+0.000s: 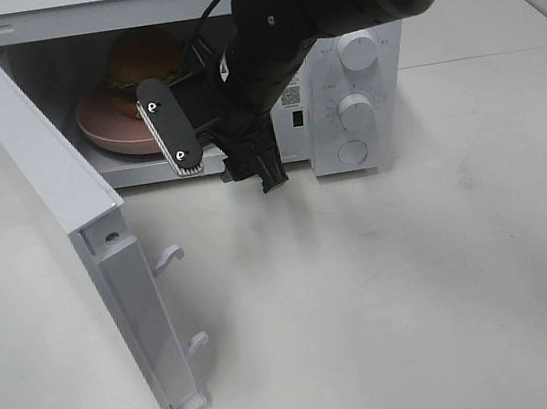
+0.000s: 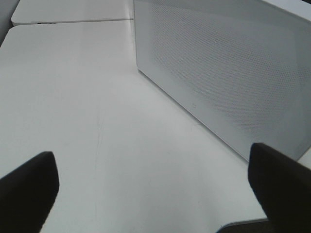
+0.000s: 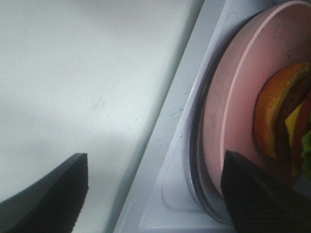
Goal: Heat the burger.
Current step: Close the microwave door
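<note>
Now the burger (image 1: 139,61) sits on a pink plate (image 1: 107,126) inside the microwave (image 1: 378,80), whose door (image 1: 36,165) stands swung wide. The right gripper (image 3: 155,194) hangs at the oven's mouth, fingers spread wide with nothing between them, one over the plate's rim, the other outside above the table (image 1: 414,277). The left gripper (image 2: 155,189) hovers over the table beside a grey perforated panel (image 2: 223,63), fingers likewise wide apart and empty.

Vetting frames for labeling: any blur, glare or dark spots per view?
Exterior high: sharp, even light, but the burger sits dim inside the microwave. Left wrist: left fingertips blurred, door mesh resolved. Right wrist: burger soft, cropped at frame edge.
</note>
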